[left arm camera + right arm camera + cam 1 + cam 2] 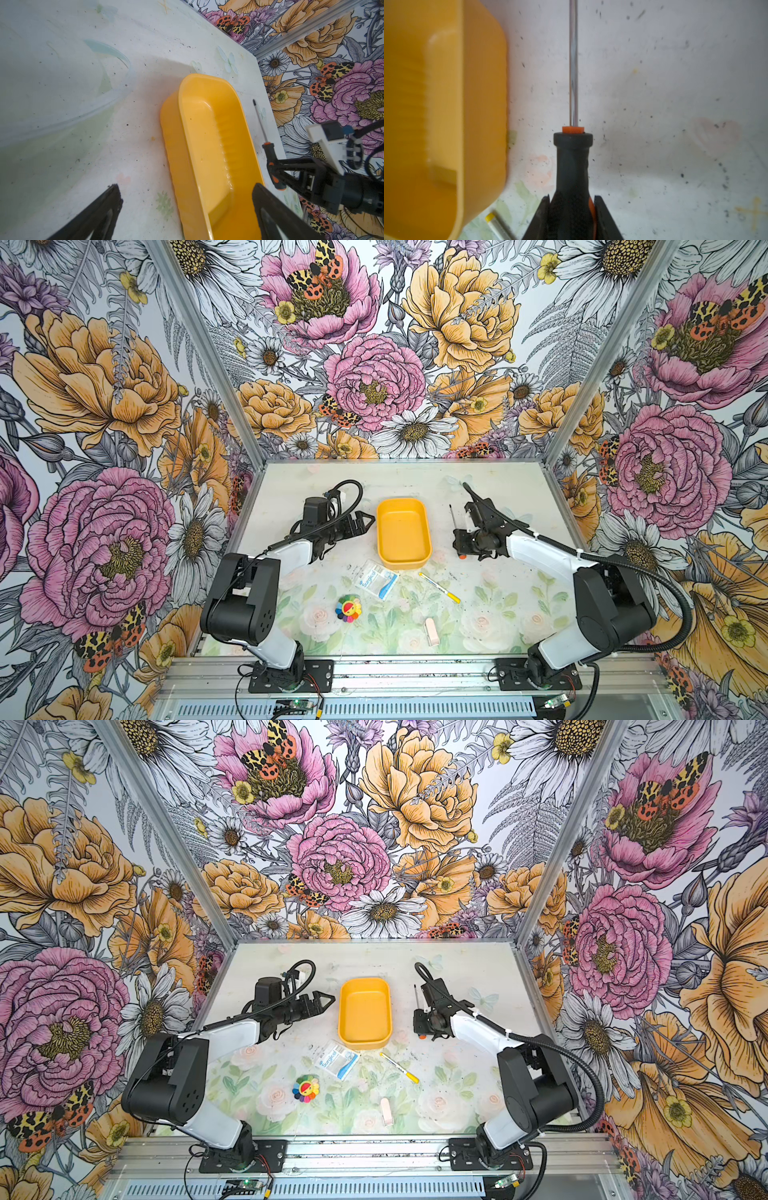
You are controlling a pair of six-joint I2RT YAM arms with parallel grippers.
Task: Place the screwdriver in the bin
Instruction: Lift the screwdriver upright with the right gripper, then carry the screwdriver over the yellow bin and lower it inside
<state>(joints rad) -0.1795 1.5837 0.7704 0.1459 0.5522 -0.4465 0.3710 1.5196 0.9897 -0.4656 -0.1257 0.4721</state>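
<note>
Floral tabletop (498,593) — packet (376,578) printed "Surgical" lies beside the bin (405,562).

Robot lab cell: aluminium-framed floral walls (104,406)

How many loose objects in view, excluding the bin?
5: screwdriver, in the right gripper, right of the bin; clear packet and pen in front of the bin; rainbow flower toy and pink block nearer the front edge. None appear hidden.

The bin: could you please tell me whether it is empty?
Empty. The bin shows only bare yellow floor in both top views; the screwdriver is outside, in the right tool.
</note>
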